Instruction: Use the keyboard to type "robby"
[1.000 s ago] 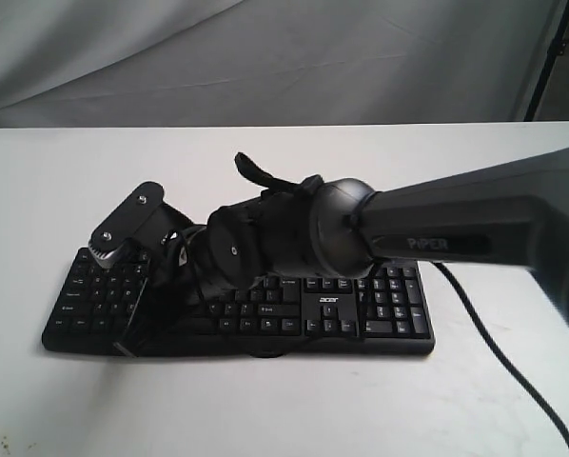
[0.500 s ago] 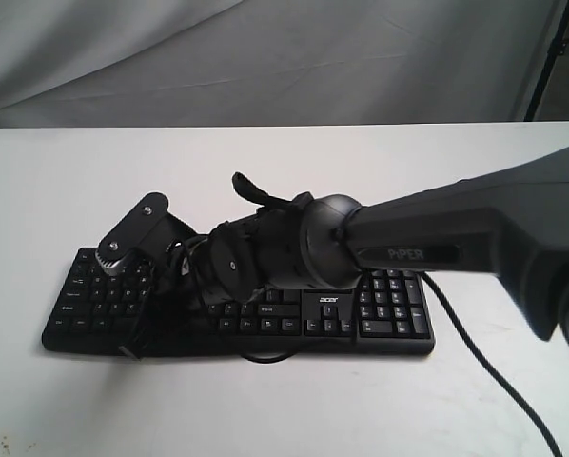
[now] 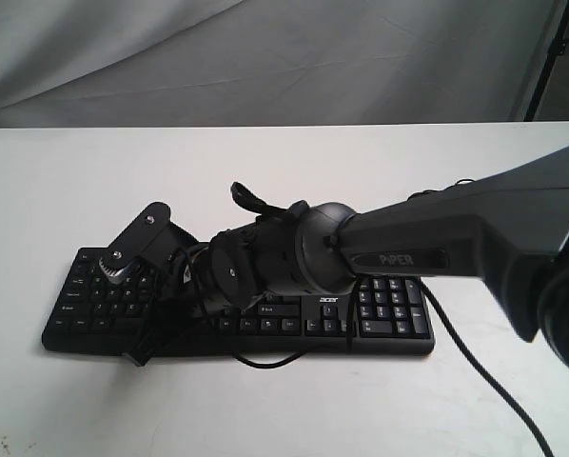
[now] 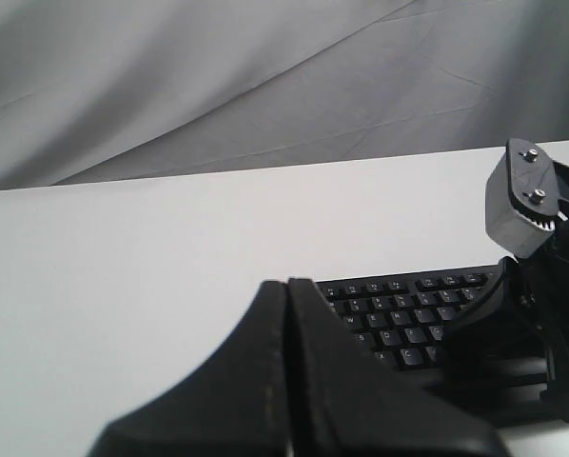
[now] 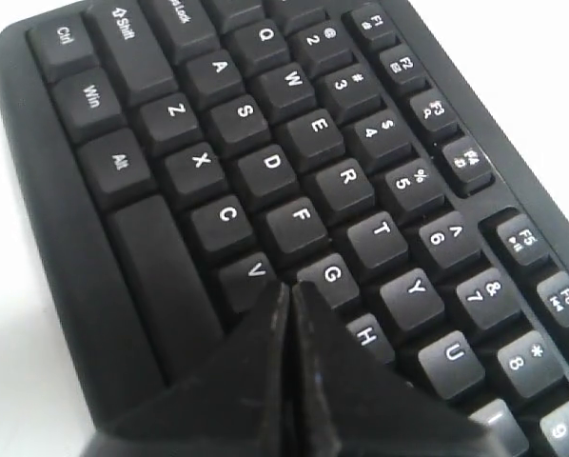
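The black keyboard (image 3: pixel 391 307) lies on the white table, its "acer" logo (image 3: pixel 329 303) showing beside the number pad. My right arm (image 3: pixel 299 255) reaches across its middle towards the left half and hides many keys. In the right wrist view the right gripper (image 5: pixel 289 286) is shut, its tips low over the keyboard (image 5: pixel 265 162) between V (image 5: pixel 254 271) and G (image 5: pixel 332 275); the key under them is hidden. My left gripper (image 4: pixel 286 283) is shut on nothing, off the left end of the keyboard (image 4: pixel 399 307) above bare table. It does not show in the exterior view.
The right arm's thin black cable (image 3: pixel 494 364) runs past the keyboard's right end towards the table's front right. A loop of the arm's own cable (image 3: pixel 265 362) hangs past the keyboard's front edge. A grey cloth backdrop (image 3: pixel 265 57) hangs behind the table.
The right arm has come down and slid a little left and forward, bringing its gripper closer to the keys. The keyboard has stayed where it was.
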